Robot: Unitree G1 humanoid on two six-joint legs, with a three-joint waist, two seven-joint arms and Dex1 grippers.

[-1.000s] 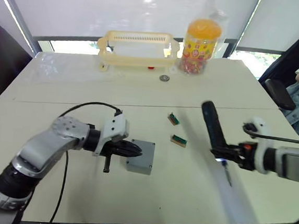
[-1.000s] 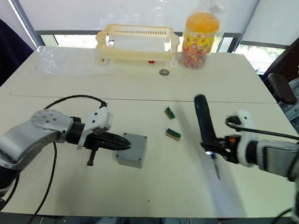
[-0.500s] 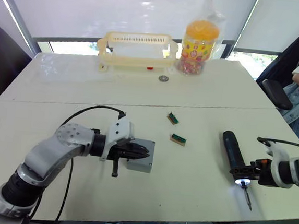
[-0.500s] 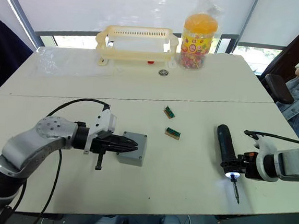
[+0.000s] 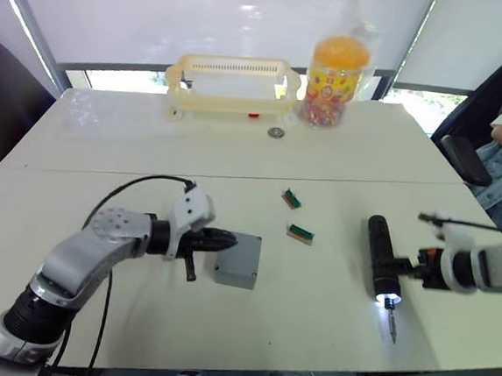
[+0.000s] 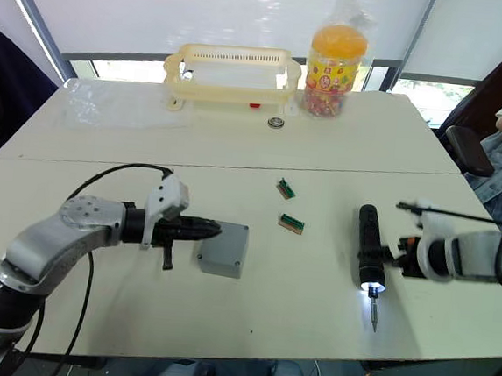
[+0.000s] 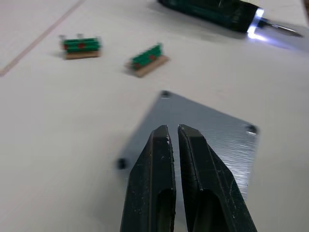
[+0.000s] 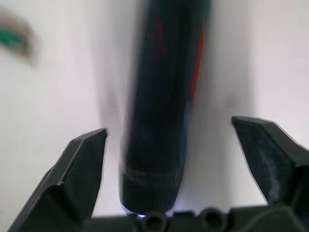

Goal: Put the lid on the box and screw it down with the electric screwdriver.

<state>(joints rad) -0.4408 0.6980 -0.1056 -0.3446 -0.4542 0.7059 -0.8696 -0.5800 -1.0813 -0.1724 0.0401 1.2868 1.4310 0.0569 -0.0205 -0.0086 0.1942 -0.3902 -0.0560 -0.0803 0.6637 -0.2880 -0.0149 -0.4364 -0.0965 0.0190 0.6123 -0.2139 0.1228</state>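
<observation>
- Left eye view: small square grey plastic box (image 5: 237,260) with flat grey lid (image 5: 239,255) seated on top, near middle of the pale table (image 5: 325,150); left gripper (image 5: 226,237) at the box's left edge, black fingers pressed together, probably to steady it. Black pen-style electric screwdriver (image 5: 379,260) flat on the table well right of the box, white tip light on, bit pointing toward the near edge; right gripper (image 5: 413,271) just beside its barrel.
- Right eye view: two small green connector pieces (image 6: 290,224) between box and screwdriver; orange-lidded jar (image 6: 335,62) and cream plastic basket (image 6: 231,78) far behind the box. Jar label too small to read.
- Left wrist view: closed fingers (image 7: 159,159) over the lid, dark corner screw holes visible.
- Right wrist view: fingers (image 8: 82,164) spread wide either side of the screwdriver barrel, apparently not clamping it.
</observation>
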